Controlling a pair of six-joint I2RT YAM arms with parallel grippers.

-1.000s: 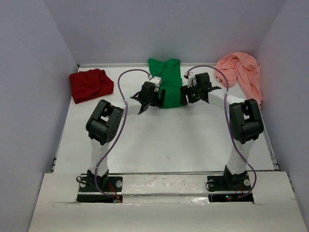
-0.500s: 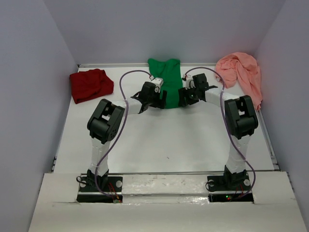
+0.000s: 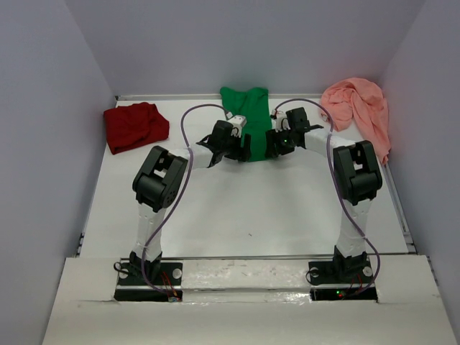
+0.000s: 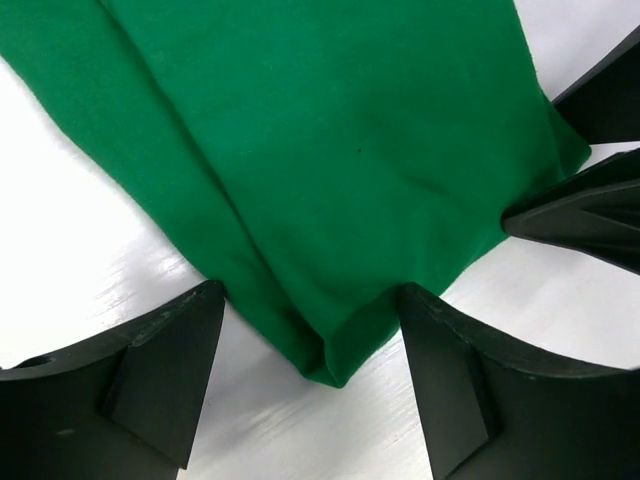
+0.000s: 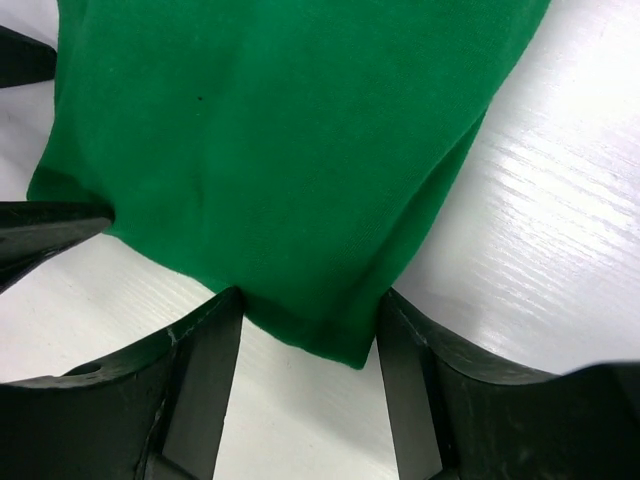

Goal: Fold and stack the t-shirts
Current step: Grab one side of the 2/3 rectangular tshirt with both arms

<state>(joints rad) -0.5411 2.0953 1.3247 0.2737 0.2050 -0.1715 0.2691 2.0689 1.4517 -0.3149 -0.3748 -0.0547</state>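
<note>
The dark red t-shirt (image 3: 135, 126) lies bunched at the far left of the white worktop (image 3: 251, 208), where it was a second ago.

The left arm's elbow now sits a little further right than it did a second ago. The left end effector (image 3: 239, 148) is at the near left corner of the bright green t-shirt (image 3: 244, 100), which lies at the far centre of the worktop, lengthwise from far to near. In the left wrist view the left end effector (image 4: 312, 345) is spread wide. Its two black fingers (image 4: 165, 375) stand on either side of the folded near corner of the green t-shirt (image 4: 330, 150), which pokes into the gap unpinched.

The right end effector (image 3: 273, 146) has shifted left since a second ago and now stands closer to the left one, at the near right corner of the same shirt. The right arm's elbow has also swung inward and slightly further from the near edge. In the right wrist view the right end effector (image 5: 308, 330) is open as well. Its fingers (image 5: 200, 390) flank the hem corner of the green t-shirt (image 5: 290, 140), with the cloth just at their inner faces and not clamped. Each wrist view catches the other arm's dark fingertips at the edge of the cloth.

The salmon-pink t-shirt (image 3: 358, 108) lies crumpled at the far right against the wall, unmoved.
</note>
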